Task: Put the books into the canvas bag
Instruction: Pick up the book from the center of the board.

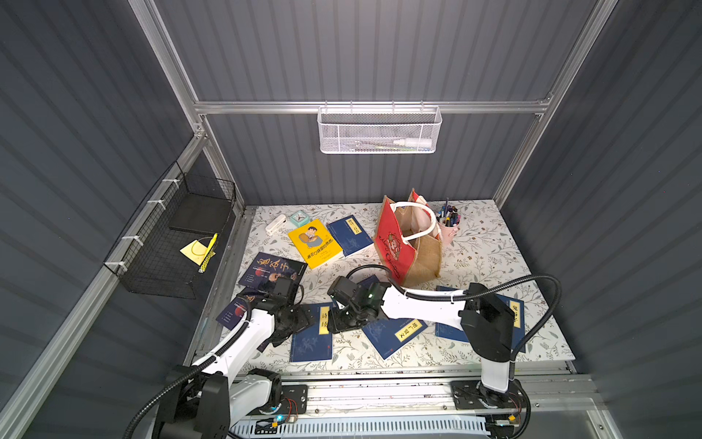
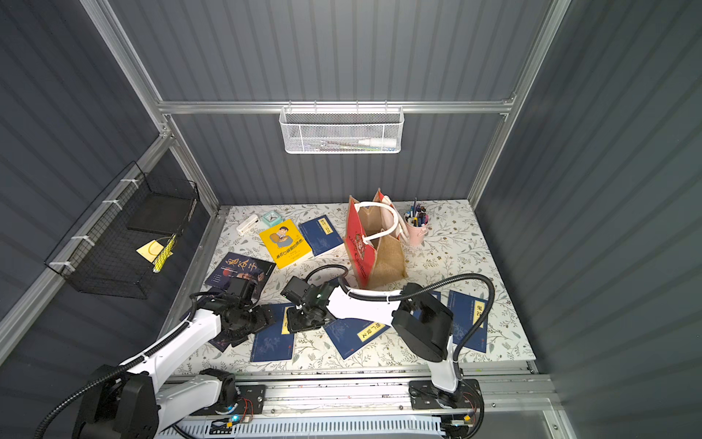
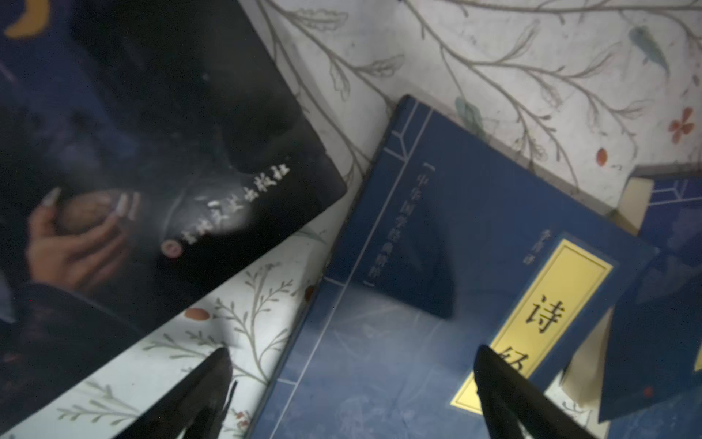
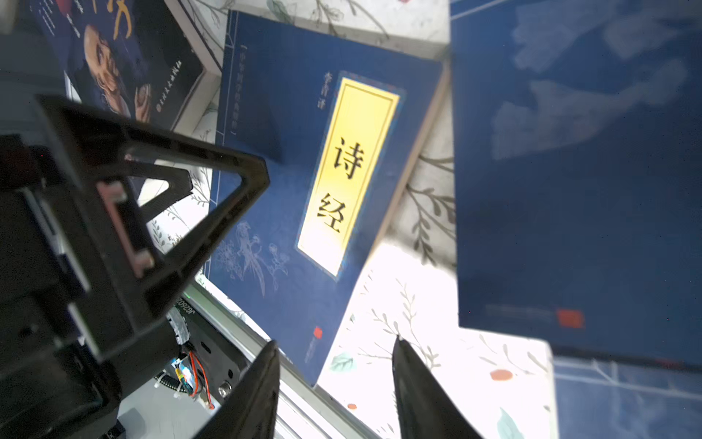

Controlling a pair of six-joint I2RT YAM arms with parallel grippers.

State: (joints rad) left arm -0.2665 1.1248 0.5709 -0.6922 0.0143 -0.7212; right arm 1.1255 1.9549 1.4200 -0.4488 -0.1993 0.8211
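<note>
left gripper (image 3: 353,351): spread wide and low over the left edge of the front blue book (image 1: 309,342), with one finger above the tablecloth (image 1: 475,243) and the other above the yellow label (image 3: 551,315); it holds nothing.
right gripper (image 4: 336,342): jaws part-way apart. Only cloth and that book's corner show between them, and nothing is pinched that I can see.
canvas bag (image 1: 425,262): upright in the upper right of the table in both top views, just beside the pen cup (image 1: 448,232). Its mouth is open, with a white handle (image 1: 432,226) draped across it.
risk, grasp: the book is thin and lies flat, so the fingers may skid off the cover or nip the cloth along with it.
risk, arms: both grippers crowd the same book at centre frame — a careless move could knock them together.
risk, bag: the handle could snag an incoming book, and a push on the rim may tip the bag.
books, counted: one yellow book (image 1: 315,243); two dark navy books (image 1: 271,271) (the second mostly under the left arm (image 1: 247,342)); five blue in sight, plus a blue corner (image 1: 370,283) behind the right gripper — perhaps a sixth. All lie on the table, and none shows inside the bag.
other counts: one bag, one pen cup, one small clock (image 1: 299,217), one white mesh basket (image 1: 380,133), one black wire basket (image 1: 152,266).
</note>
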